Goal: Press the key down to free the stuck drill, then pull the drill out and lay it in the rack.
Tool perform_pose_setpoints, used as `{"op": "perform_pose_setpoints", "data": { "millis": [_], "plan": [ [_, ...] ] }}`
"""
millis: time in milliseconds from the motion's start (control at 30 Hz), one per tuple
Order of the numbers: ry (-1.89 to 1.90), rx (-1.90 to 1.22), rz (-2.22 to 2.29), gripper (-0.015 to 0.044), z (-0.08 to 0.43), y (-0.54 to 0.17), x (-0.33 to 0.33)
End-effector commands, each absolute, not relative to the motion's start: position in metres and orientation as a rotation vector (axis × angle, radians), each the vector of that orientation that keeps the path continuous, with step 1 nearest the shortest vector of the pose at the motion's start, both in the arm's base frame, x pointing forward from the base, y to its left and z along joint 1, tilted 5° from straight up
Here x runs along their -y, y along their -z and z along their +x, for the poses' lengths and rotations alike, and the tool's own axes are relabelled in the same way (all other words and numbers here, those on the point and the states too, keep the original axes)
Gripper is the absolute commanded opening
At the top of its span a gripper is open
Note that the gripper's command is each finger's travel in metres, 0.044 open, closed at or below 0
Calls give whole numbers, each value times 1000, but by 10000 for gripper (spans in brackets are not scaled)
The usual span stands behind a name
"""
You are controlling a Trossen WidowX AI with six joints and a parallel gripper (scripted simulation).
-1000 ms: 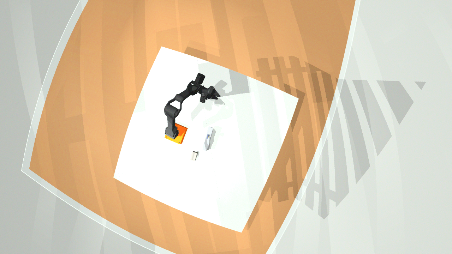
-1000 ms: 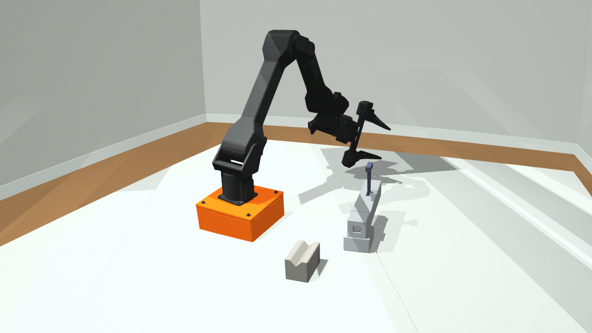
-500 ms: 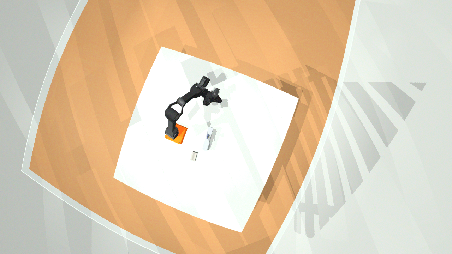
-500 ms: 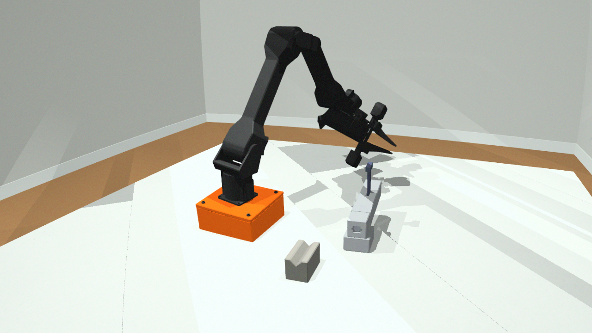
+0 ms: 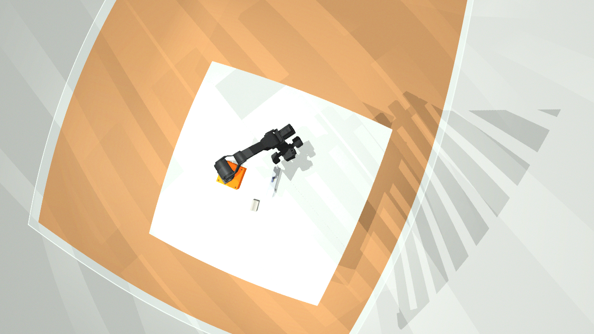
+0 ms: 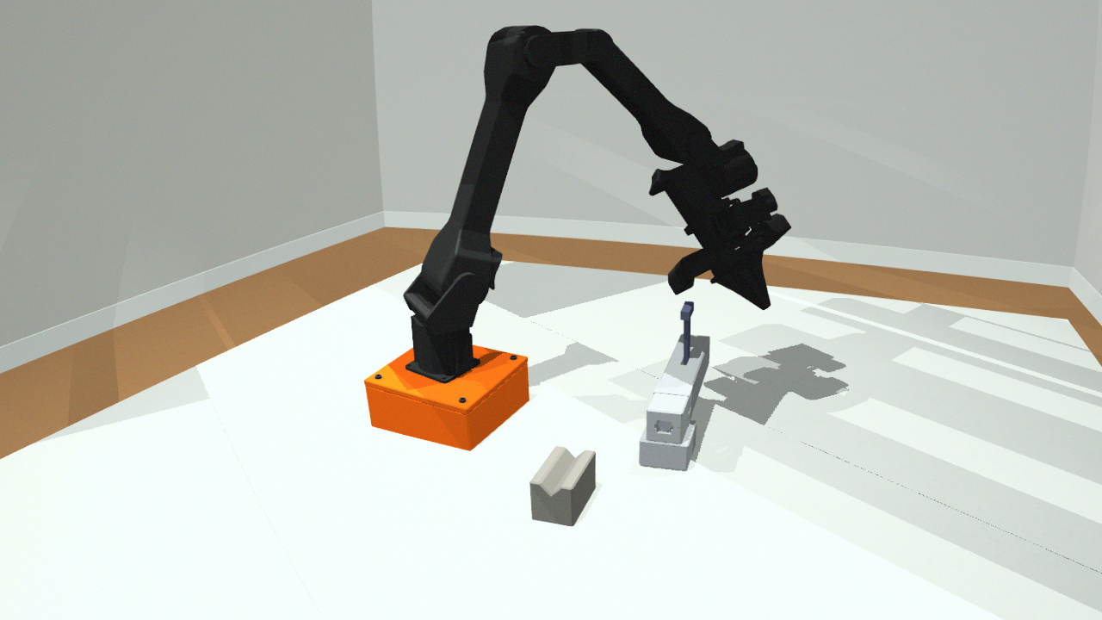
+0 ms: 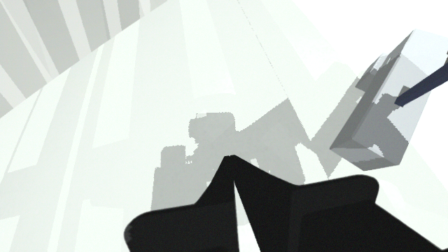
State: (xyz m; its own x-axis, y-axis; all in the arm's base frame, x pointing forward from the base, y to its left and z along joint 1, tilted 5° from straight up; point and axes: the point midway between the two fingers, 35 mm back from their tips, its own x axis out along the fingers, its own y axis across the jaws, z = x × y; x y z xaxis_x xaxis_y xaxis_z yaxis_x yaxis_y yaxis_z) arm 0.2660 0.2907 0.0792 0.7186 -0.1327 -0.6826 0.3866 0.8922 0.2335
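A long light-grey housing [image 5: 276, 186] [image 6: 668, 403] [image 7: 416, 68] stands right of the robot base. A dark blue upright piece [image 5: 273, 179] [image 6: 686, 339] [image 7: 423, 85], which looks like the key, rises from its top with a small block at its upper end. A small toothed opening [image 6: 663, 425] shows in its near end face. I cannot make out the drill as a separate thing. The grey rack [image 5: 255, 205] [image 6: 551, 505] with a V-shaped groove is empty. My gripper [image 6: 764, 306] [image 7: 229, 160] is shut and empty, its tips pointing down, above and beyond the housing, off to the side of the key.
The orange base box [image 5: 238, 183] [image 6: 419, 416] carries the arm, left of the housing and behind the rack. The rack stands in front of the housing, a little to its left. The arm arches high from the base toward the key. Walls stand beyond the white floor area.
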Motion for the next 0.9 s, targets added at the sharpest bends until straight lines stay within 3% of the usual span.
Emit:
{"op": "perform_pose_setpoints", "data": {
  "millis": [0,467,867],
  "plan": [
    [233,-1009,71,0,279,-99,-228],
    [-133,-1453,-212,0,246,-140,-126],
    [-165,-1471,-218,0,243,-143,-122]
  ]
}}
